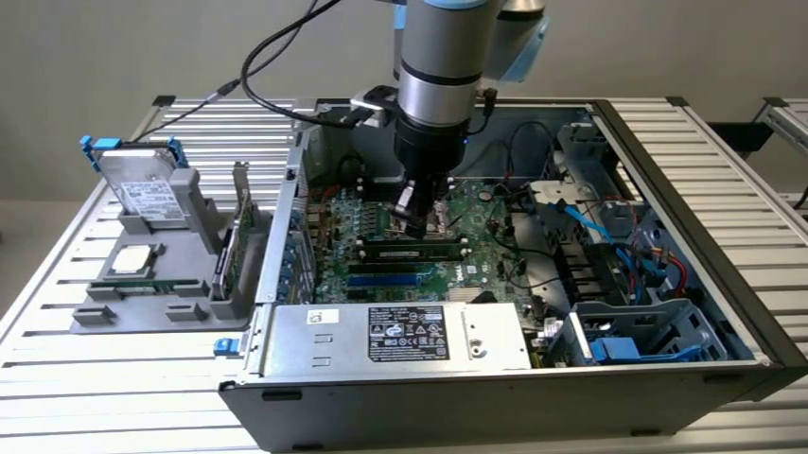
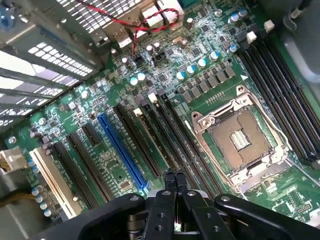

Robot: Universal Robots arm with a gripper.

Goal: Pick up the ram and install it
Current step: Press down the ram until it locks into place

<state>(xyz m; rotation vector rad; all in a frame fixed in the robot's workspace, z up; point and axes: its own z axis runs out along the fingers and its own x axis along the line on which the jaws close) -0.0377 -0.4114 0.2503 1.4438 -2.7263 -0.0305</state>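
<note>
The ram is a dark-green stick with black chips. It lies lengthwise along a memory slot on the motherboard inside the open computer case. My gripper hangs just above its middle, pointing straight down. In the wrist view my gripper is shut, fingertips pressed together with nothing between them. Below the tips run several long black slots, and a thin board stands edge-on in one of them. I cannot tell whether the tips touch the stick.
A grey power supply fills the case front. Blue and red cables crowd the exterior view's right. The bare CPU socket and a blue slot flank the memory slots. A fixture with a hard drive and expansion card stands outside.
</note>
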